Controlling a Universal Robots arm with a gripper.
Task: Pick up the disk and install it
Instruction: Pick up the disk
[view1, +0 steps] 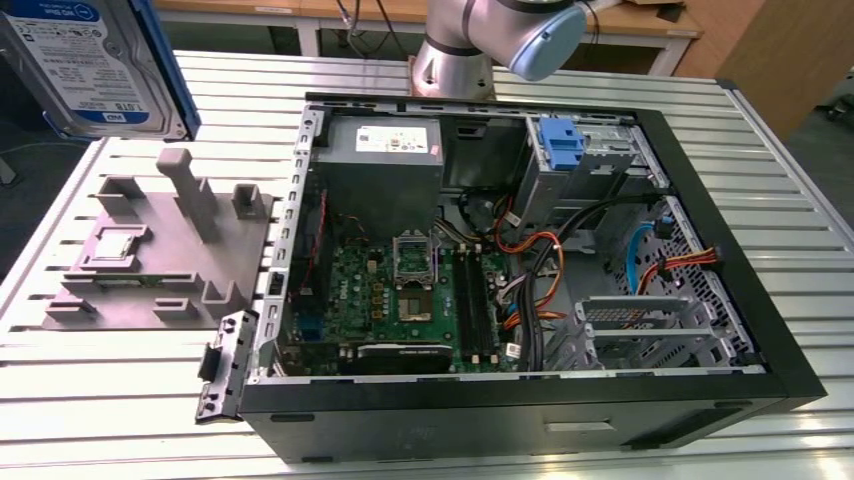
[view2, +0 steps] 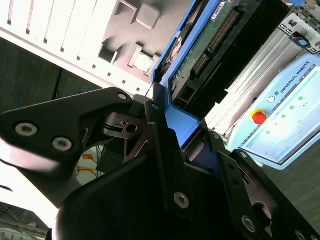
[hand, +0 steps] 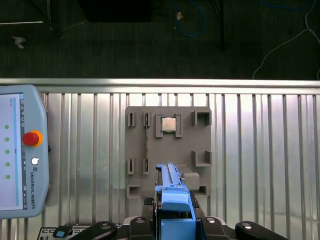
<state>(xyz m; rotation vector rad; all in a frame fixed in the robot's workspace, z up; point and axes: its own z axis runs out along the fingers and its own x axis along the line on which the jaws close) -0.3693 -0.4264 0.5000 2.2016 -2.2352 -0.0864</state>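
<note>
While the claw is clamped on the blue rail end of the disk, you have the drive edge-on over the grey fixture tray in the first wrist view. The teach pendant lies on the surface near the tray, half cut off by the frame.

Exterior view: the disk is in the top corner on the exterior view's left, well apart from the open computer case, with its top and outer edge cropped. Inside the case, orange and black cables crowd the room below the blue-railed bay.

Second wrist view: the fingers hide the disk's near end, and you can't make out the pad contact.
</note>
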